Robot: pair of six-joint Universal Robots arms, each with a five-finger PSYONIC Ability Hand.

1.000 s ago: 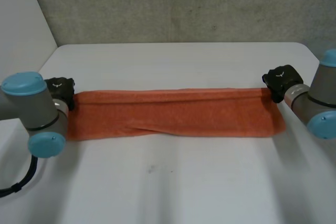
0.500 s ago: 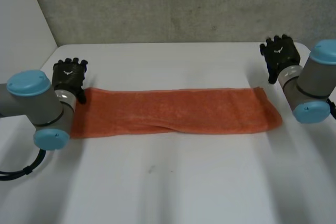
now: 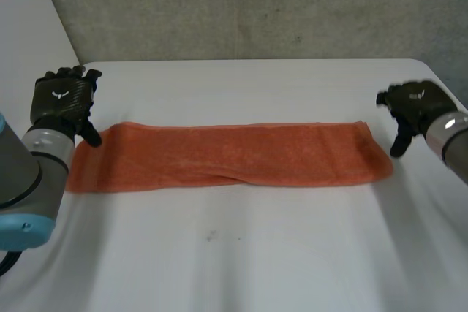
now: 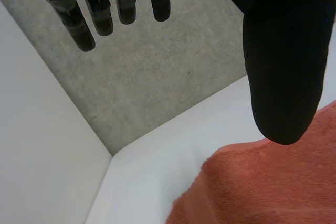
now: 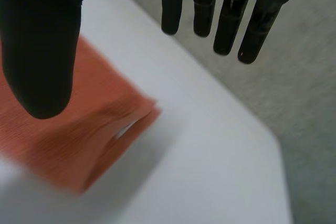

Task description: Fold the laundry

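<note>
Head view first: the orange terry-cloth towel (image 3: 227,155), folded into a long strip, lay flat across the middle of the frame on the white table (image 3: 241,253), with a grey concrete wall (image 3: 256,5) along the top. The left hand (image 3: 64,100) sat at the left of the frame, right by the towel's left end. Its fingers were straight and spread with nothing in them, and its thumb pointed down at the towel's far corner. The right hand (image 3: 414,104) was at the right of the frame, just past the towel's right end. It was relaxed too, thumb hanging down, holding nothing.

In the left wrist view, the left hand (image 4: 283,51) had its fingers (image 4: 89,19) straight and apart from the thumb. The towel (image 4: 262,187) corner lay below the thumb tip; I honestly couldn't tell if they touched.

In the right wrist view, the right hand (image 5: 42,51) was just as loose, fingers (image 5: 231,19) straight. The towel (image 5: 68,140) end lay under the thumb, its layers gaping a little at the edge.
</note>
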